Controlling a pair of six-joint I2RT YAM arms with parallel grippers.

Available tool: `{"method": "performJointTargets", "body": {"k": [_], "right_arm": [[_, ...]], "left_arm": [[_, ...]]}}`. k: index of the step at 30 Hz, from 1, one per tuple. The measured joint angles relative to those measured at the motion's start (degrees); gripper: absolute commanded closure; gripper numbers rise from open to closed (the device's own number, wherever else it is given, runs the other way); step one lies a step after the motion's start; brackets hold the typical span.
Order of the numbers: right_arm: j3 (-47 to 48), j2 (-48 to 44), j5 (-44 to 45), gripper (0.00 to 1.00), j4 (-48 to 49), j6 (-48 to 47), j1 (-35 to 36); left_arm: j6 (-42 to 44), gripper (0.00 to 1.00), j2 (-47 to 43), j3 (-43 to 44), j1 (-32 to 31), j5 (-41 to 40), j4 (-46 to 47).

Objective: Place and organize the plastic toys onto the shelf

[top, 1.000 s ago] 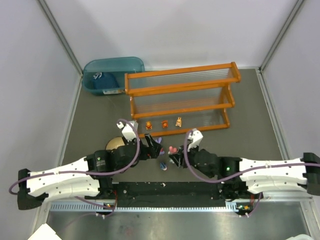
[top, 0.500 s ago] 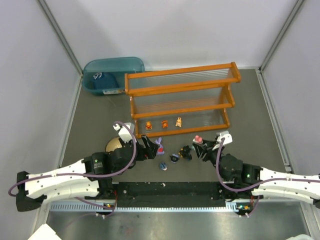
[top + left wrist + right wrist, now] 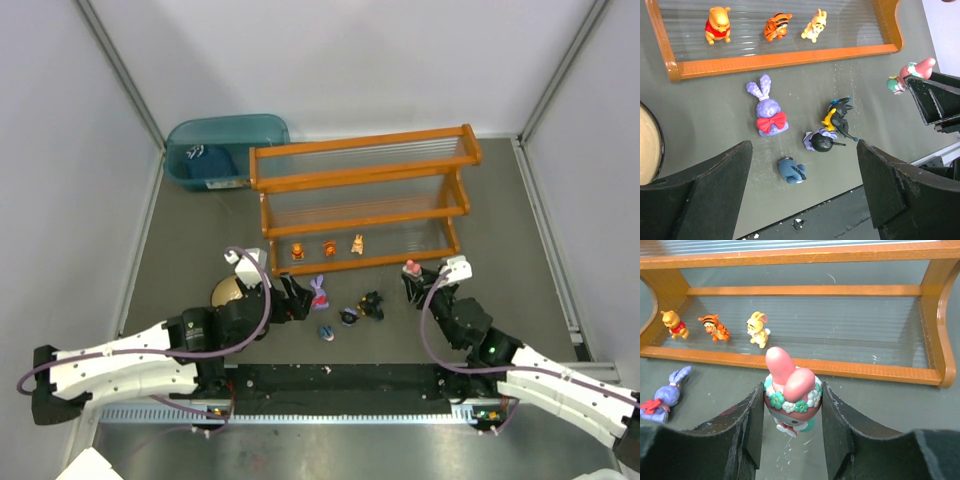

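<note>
The orange-framed shelf [image 3: 360, 200] stands at the back, with three orange toys [image 3: 328, 246] in a row at the left of its lower tier [image 3: 840, 330]. My right gripper [image 3: 792, 395] is shut on the pink-red toy [image 3: 792, 387] and holds it just in front of the shelf's lower rail, near its right end [image 3: 411, 268]. The purple bunny [image 3: 767, 107], two black toys [image 3: 839, 115] and the small dark-blue toy [image 3: 791, 169] lie on the table. My left gripper [image 3: 804, 147] is open and empty above them.
A teal bin [image 3: 215, 150] stands left of the shelf with a dark blue item inside. A tan round bowl [image 3: 226, 290] sits by my left wrist. The black base rail [image 3: 330, 380] runs along the near edge.
My right gripper has carried the pink-red toy from the toy cluster rightward and up to the shelf's right front. My left gripper has drawn back slightly, uncovering the purple bunny.
</note>
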Motion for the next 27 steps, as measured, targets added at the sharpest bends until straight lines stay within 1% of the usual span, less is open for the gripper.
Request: {"method": "performJointTargets", "body": {"k": [4, 12, 18, 27], "right_arm": [[-1.0, 3.5, -3.0, 1.0, 4.9, -1.9, -1.7], [-1.2, 15.5, -9.1, 1.0, 17.1, -4.6, -6.0], [-1.2, 24.3, -13.1, 1.0, 25.2, -4.7, -9.7], [-0.7, 36.9, -16.8, 1.0, 35.6, -4.5, -11.6]], "left_arm": [[0.6, 0.1, -1.0, -1.3, 0.0, -0.1, 0.8], [1.6, 0.1, -4.5, -4.5, 0.0, -1.1, 3.4], [2.1, 0.1, -6.3, -6.1, 0.0, -1.7, 3.7], [2.5, 0.1, -7.4, -6.7, 0.1, -3.0, 4.0]]}}
